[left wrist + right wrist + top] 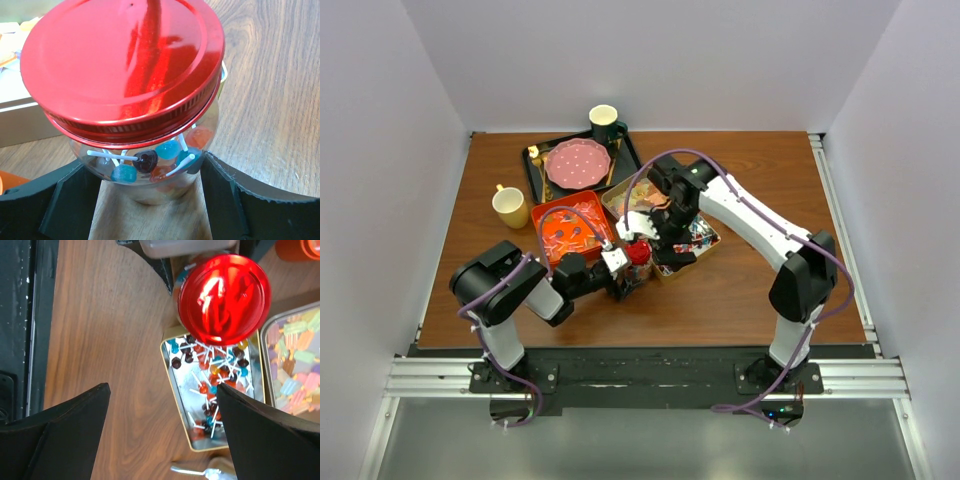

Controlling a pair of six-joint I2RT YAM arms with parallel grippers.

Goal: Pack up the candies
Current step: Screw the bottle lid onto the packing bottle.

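Note:
A clear glass jar with a round red lid on top stands on the table and holds several small lollipop candies in blue, red and dark colours. My left gripper is shut on the jar, with a finger against each side. More candies lie in an open metal tin beside the jar. My right gripper is open and empty, hovering above the tin's edge and the lid. In the top view the jar sits between the left gripper and the right gripper.
A second tin of pastel sweets lies next to the first. A red tray of orange pieces is left of the jar. Behind it are a black tray with a pink plate and a dark cup; a yellow cup is left of the red tray.

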